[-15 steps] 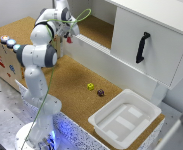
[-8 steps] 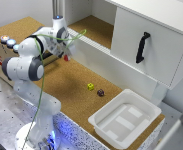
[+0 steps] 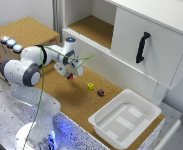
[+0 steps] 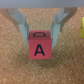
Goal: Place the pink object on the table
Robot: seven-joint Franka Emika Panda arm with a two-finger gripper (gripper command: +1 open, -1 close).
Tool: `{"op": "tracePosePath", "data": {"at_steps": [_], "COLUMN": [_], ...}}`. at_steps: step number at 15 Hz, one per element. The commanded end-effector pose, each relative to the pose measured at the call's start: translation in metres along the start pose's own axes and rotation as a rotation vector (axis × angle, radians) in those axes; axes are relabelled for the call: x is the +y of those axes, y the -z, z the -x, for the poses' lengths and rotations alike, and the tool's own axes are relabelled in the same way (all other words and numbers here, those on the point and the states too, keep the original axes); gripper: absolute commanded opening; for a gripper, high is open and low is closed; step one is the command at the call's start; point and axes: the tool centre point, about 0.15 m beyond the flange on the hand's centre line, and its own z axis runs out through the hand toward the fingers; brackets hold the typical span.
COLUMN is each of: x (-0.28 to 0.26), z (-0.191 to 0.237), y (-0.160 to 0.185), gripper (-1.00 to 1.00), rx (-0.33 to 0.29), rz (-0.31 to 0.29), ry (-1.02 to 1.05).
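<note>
The pink object (image 4: 40, 45) is a small pinkish-red block with a black letter A on its face. It sits between the two grey fingers (image 4: 21, 22) of my gripper (image 4: 40, 36), which is shut on it. In the exterior view my gripper (image 3: 69, 74) hangs over the cork-brown table (image 3: 76, 102), and the pink object (image 3: 70, 77) shows as a red speck at its tip. The block does not touch the table surface.
A small yellow cube (image 3: 91, 86) and a dark maroon piece (image 3: 100, 92) lie on the table toward the exterior view's right of my gripper. A white tray (image 3: 125, 119) stands further right. The white cabinet (image 3: 146, 45) is behind, and a brown box with round buttons (image 3: 11, 42) is at the left.
The arm has swung down from in front of the cabinet shelf. My gripper, with the pink block in it, has come down but is still well above the table surface.
</note>
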Motion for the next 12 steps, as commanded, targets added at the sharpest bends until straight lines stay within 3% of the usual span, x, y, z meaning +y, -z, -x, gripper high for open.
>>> {"op": "tracePosePath", "data": {"at_steps": [1,2,3,6,8,10,12], "x": [-0.010,-0.009,-0.008,-0.016,-0.028,-0.042,-0.059], "z": [-0.002,0.002,0.006,0.020,0.032,0.038,0.039], "y": [-0.055,-0.061,-0.059,-0.007,0.023,0.044,0.075], "gripper": [-1.00,-1.00,1.00,1.00,1.00,1.00,1.00], "rx": [-0.075,-0.088,-0.078,0.047,0.049,0.046,0.089], "rz": [0.006,0.007,0.012,0.009,0.058,0.064,0.062], "ry": [0.088,0.075,0.054,0.044,0.050,0.058,0.075]}}
